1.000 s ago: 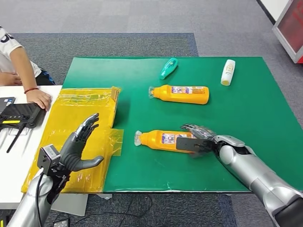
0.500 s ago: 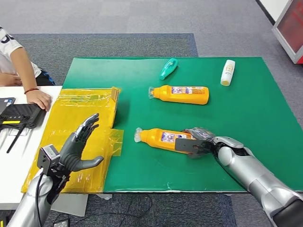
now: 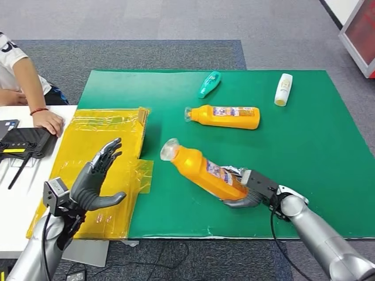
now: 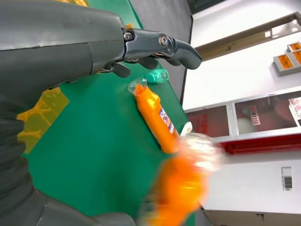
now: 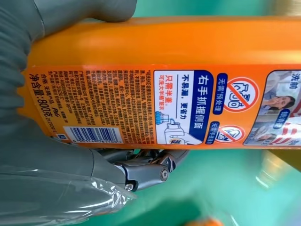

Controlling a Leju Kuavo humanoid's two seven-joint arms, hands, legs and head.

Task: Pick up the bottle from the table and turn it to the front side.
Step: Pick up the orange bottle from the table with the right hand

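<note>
Near the 6 o'clock edge of the green mat [image 3: 309, 146] | right hand [image 3: 248, 190] grips the orange bottle [image 3: 203, 171], cap tilted up toward 10 o'clock | left hand [image 3: 95, 181] at 8 o'clock, fingers spread, holding nothing | second orange bottle [image 3: 225, 116] lying at 12 o'clock

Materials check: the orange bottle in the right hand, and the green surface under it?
Orange bottle, gripped by the right hand: looks like opaque moulded plastic, smooth with a slight sheen, a glossy printed label and a clear cap. Green surface: looks like a matte mat or felt sheet, no glare; exact material unclear.
</note>
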